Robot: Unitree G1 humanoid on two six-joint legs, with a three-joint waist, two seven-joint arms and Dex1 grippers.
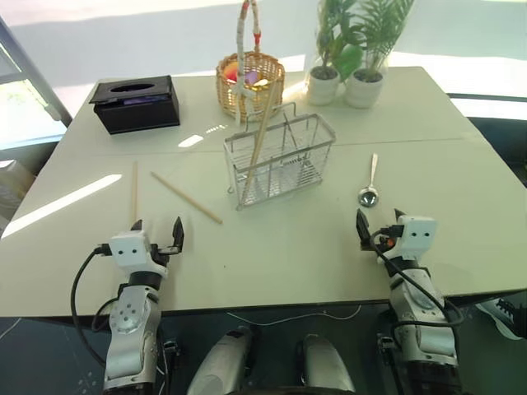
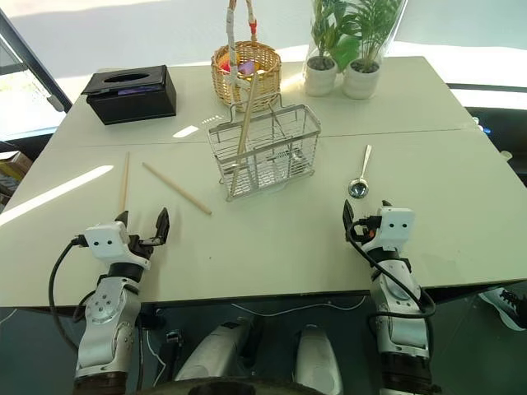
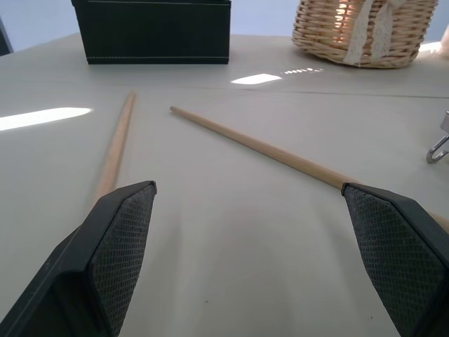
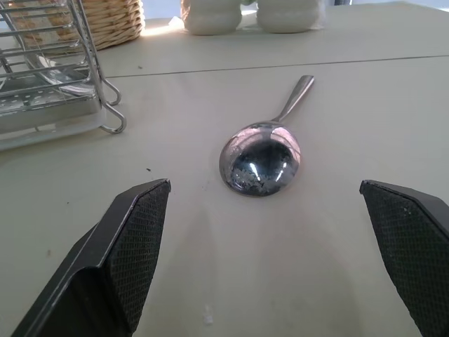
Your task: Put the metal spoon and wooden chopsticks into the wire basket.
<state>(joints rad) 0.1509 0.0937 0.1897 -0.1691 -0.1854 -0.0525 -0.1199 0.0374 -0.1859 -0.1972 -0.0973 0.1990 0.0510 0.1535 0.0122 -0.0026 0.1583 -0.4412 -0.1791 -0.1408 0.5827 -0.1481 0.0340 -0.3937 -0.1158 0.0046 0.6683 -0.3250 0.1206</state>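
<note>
The wire basket [image 1: 280, 156] stands mid-table, and one of the wooden chopsticks [image 1: 262, 136] leans upright inside it. Two more chopsticks lie flat on the table to its left, one [image 1: 135, 193] pointing away from me and one [image 1: 186, 197] lying diagonally. My left gripper [image 1: 157, 225] hovers open just short of their near ends, holding nothing; in the left wrist view both sticks [image 3: 116, 151] [image 3: 266, 151] lie ahead of its fingers. The metal spoon [image 1: 370, 185] rests right of the basket, bowl toward me. My right gripper [image 1: 379, 220] is open directly before the spoon bowl [image 4: 263, 158].
A black tissue box [image 1: 136, 103] sits at the back left. A round wicker basket [image 1: 249, 82] with a tall handle stands behind the wire basket. Two potted plants [image 1: 346, 78] in white pots are at the back right. The table's front edge [image 1: 272, 304] runs just under my wrists.
</note>
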